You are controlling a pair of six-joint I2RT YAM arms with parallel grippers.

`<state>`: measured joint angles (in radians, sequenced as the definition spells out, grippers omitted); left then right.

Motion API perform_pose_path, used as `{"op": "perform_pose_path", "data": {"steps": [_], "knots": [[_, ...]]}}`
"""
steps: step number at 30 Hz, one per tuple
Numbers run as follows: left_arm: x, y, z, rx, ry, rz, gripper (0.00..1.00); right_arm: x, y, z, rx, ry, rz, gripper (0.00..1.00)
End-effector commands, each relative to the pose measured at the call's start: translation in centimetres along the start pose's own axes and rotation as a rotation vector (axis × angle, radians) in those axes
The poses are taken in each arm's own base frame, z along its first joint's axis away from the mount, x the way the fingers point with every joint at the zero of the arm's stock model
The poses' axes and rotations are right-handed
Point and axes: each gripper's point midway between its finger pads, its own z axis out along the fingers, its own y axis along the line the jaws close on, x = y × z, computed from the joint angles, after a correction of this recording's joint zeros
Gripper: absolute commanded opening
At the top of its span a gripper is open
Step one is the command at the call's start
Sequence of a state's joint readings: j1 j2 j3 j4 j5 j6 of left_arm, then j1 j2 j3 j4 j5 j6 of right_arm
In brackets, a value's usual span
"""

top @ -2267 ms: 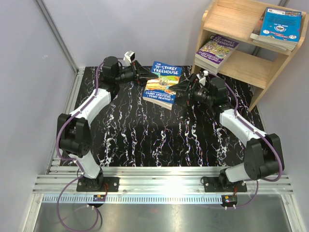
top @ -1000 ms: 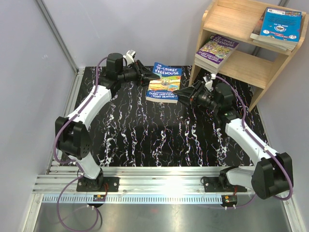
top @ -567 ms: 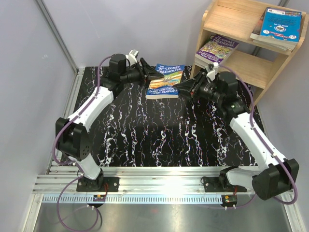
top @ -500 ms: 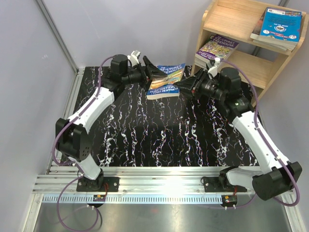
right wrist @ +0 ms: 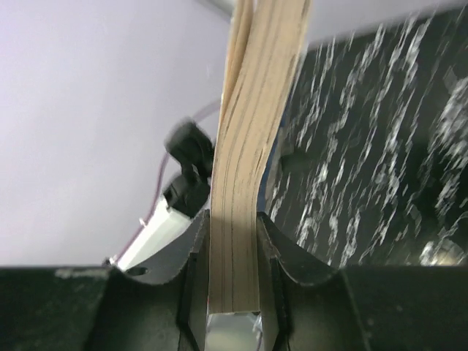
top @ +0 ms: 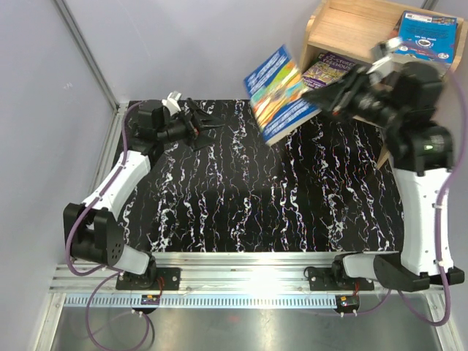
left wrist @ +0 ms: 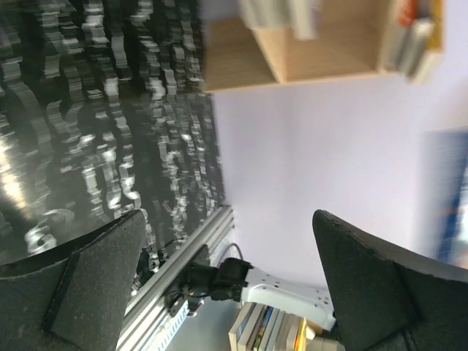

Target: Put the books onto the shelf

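Our right gripper (top: 319, 93) is closed across the thickness of the blue-covered "Treehouse" paperback book (top: 280, 93), holding it tilted in the air over the black marbled table (top: 241, 190), just beside the light wooden two-tier shelf (top: 344, 29). Our left gripper (top: 207, 123) stands wide apart and empty, high over the table. We judge the book light but floppy and glossy-covered, best pinched deep near the spine.

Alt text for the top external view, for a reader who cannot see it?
The right end effector holds a blue book tilted in the air beside the wooden shelf, which already carries books on both tiers. The left end effector hangs open and empty over the black marbled table.
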<state>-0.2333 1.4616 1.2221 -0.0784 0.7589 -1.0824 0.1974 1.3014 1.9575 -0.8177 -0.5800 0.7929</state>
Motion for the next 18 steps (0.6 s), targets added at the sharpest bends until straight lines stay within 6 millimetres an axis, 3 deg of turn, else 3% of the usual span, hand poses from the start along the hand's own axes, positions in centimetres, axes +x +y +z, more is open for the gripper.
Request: {"op": "perform_pose_path", "data": {"steps": [1, 2, 3, 5, 6, 7, 8, 10, 12, 13, 15, 17, 18], "knots": [[0.0, 1.5, -1.7, -0.018, -0.013, 0.025, 0.99, -5.2, 3.0, -4.0, -0.052, -0.152, -0.168, 0.0], [0.2, 1.8, -1.9, -0.025, -0.01, 0.023, 0.99, -6.2, 2.6, -4.5, -0.04, -0.166, -0.163, 0.0], [0.4, 1.9, -2.0, -0.026, -0.009, 0.023, 0.99, -8.3, 2.9, -6.2, -0.022, -0.235, -0.19, 0.0], [1.0, 2.6, -2.2, -0.033, 0.004, 0.015, 0.99, -10.4, 1.9, -6.6, -0.027, -0.233, -0.164, 0.0], [1.2, 2.5, -2.4, -0.03, 0.003, 0.019, 0.99, -12.6, 1.1, -8.2, -0.002, -0.296, -0.161, 0.0], [1.4, 2.7, -2.5, -0.032, 0.003, 0.023, 0.99, -13.0, 1.1, -8.8, -0.041, -0.273, -0.076, 0.0], [1.7, 3.0, -2.6, -0.039, 0.009, 0.019, 0.99, -14.9, 1.7, -9.5, -0.091, -0.309, -0.129, 0.0], [1.8, 3.1, -2.8, -0.041, 0.009, 0.036, 0.99, -17.9, 1.1, -10.8, -0.133, -0.342, -0.073, 0.0], [2.1, 3.4, -3.0, -0.049, 0.015, 0.038, 0.99, -20.0, 1.4, -11.9, -0.166, -0.388, -0.076, 0.0], [2.2, 3.5, -3.0, -0.051, 0.019, 0.041, 0.99, -22.1, 1.7, -13.7, -0.199, -0.453, -0.064, 0.0], [2.4, 3.9, -2.9, -0.053, 0.025, 0.04, 0.99, -24.0, 1.6, -15.7, -0.226, -0.511, -0.057, 0.0], [2.4, 4.2, -2.8, -0.056, 0.029, 0.041, 0.99, -26.6, -0.4, -17.8, -0.234, -0.571, 0.003, 0.0], [2.3, 4.6, -2.7, -0.061, 0.029, 0.034, 0.99, -27.2, -0.4, -18.5, -0.241, -0.599, 0.001, 0.0]]}}
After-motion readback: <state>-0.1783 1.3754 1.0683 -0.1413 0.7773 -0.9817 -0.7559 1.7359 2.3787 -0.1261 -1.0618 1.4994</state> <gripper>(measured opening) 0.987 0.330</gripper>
